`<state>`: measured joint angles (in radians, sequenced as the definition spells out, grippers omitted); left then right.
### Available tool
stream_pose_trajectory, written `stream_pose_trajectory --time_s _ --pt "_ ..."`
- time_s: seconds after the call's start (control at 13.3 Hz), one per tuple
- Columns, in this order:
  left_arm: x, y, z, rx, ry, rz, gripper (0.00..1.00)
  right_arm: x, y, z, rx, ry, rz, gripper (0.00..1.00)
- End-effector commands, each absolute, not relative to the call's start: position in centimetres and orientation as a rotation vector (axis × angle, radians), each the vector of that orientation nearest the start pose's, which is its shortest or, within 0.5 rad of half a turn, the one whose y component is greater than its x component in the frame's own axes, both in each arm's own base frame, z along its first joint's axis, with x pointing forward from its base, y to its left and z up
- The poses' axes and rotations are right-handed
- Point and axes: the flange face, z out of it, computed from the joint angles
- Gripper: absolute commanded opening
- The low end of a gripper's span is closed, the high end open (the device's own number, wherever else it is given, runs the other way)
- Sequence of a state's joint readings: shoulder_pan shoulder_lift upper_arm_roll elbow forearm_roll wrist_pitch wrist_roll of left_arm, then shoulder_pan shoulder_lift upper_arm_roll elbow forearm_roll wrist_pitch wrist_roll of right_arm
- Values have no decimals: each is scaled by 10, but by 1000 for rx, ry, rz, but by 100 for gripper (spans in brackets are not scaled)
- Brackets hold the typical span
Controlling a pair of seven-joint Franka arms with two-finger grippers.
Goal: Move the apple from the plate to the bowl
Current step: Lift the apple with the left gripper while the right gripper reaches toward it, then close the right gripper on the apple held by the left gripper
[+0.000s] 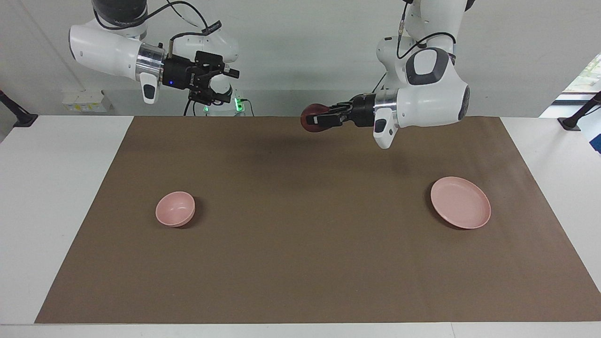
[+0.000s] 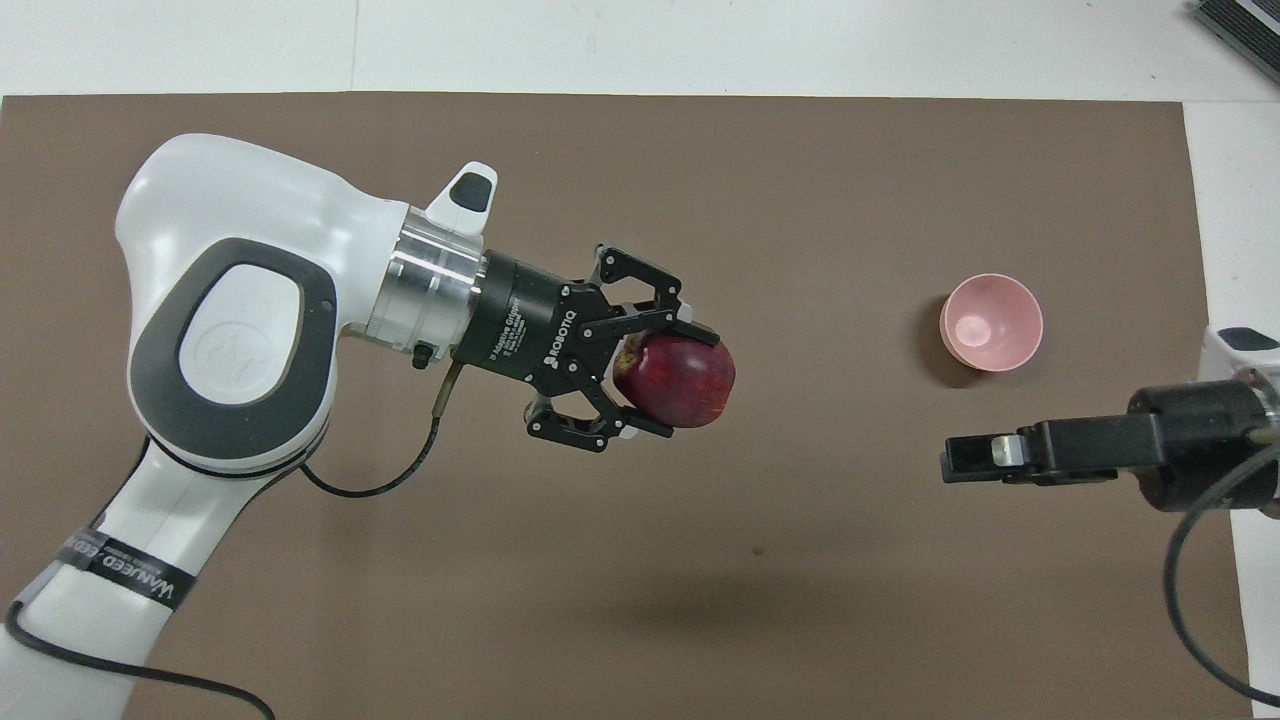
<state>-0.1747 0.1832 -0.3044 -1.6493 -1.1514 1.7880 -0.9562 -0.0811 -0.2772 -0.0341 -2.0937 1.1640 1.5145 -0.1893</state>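
A dark red apple hangs high over the middle of the brown mat. My left gripper is shut on the apple, its fingers lying level. The pale pink plate sits bare at the left arm's end; in the overhead view the left arm hides it. The small pink bowl stands bare at the right arm's end. My right gripper is open, holds nothing, and is raised high near its own base.
A brown mat covers most of the white table. A black cable loops from the right wrist. A dark object lies off the mat at the table's corner farthest from the robots.
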Motion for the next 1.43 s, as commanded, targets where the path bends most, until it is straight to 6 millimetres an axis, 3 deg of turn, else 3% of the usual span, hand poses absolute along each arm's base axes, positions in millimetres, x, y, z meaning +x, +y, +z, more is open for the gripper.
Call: stream_pose_trajectory --time_s 0.0,0.23,0.45,0.53,0.68,1.05,1.35 --pt "515 -353 564 1882 827 -974 0 455 46 585 -1899 83 97 100" --pt "507 -363 571 1785 811 -1051 0 457 46 586 -1886 112 104 100" --pt "497 -368 565 1630 881 -1174 0 457 51 586 -1884 106 111 100" --pt "485 -381 559 1588 886 -1241 0 458 51 587 -1886 113 103 100" --pt "481 -393 549 1481 923 -1346 0 459 53 590 -1856 120 94 100" --pt "447 -439 533 1381 921 -1474 0 462 61 591 -1854 137 86 100" --pt "429 -466 536 1345 951 -1466 0 459 62 588 -1865 126 93 100"
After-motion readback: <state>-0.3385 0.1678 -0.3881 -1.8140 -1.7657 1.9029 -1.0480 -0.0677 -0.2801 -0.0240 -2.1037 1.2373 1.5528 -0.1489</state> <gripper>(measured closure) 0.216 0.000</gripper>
